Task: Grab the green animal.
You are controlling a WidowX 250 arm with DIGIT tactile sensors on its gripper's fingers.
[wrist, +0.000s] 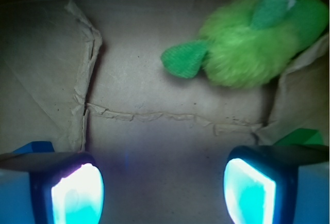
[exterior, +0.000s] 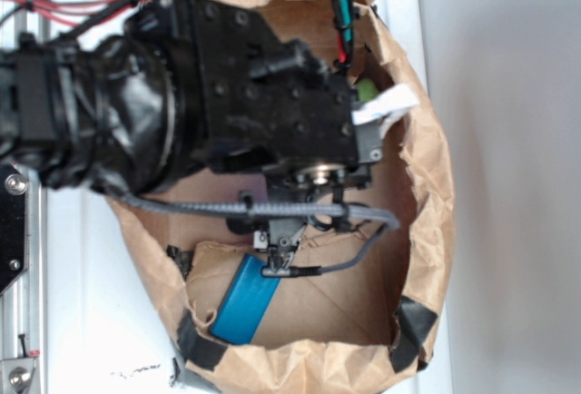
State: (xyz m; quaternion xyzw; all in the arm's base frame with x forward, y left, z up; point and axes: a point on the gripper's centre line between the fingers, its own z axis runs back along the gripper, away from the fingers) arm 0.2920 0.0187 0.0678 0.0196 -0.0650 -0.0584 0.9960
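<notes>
The approach is in hand: the green animal (wrist: 256, 41) lies at about one o'clock in the wrist view, on the cardboard floor of the paper bag (exterior: 427, 185), clear of the hand (wrist: 162, 190). The hand is spread wide and empty, touching nothing. Next, I judge, it must shift toward one o'clock, descend and close.

The exterior view looks straight down from above onto the paper-lined box (exterior: 427, 185), the arm filling the left and upper middle of the frame. The wrist view faces the box floor at close range between the gripper (wrist: 162, 188) fingers. Both views share the box interior.
</notes>
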